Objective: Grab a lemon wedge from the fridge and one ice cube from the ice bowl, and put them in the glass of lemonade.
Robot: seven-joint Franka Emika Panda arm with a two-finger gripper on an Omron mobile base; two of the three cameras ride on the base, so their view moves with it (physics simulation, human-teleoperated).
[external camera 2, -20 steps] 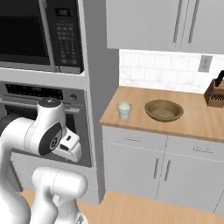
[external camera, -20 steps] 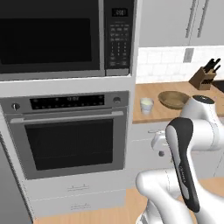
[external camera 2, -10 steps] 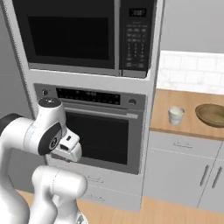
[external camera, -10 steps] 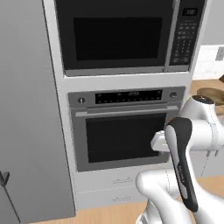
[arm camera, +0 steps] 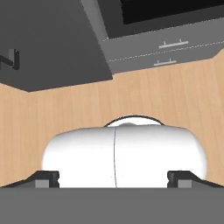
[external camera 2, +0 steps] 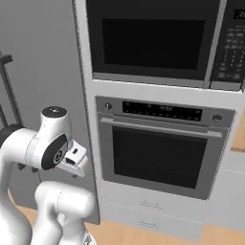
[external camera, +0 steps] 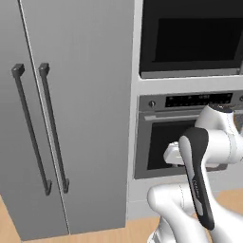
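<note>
While the tall matte grey two-door fridge (external camera: 80, 118) stands closed, the two-finger gripper (arm camera: 113, 177), spread wide, holds nothing; every step remains.

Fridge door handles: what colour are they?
Dark, near black, against the matte grey fridge doors; the handles show best in the left base view.

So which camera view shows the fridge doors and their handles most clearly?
The left base view: both closed doors of the fridge face the camera, with the two dark bar handles showing full length. The right base view catches a grey strip and parts of both handles at its left edge. The hand view shows its bottom corner.
</note>
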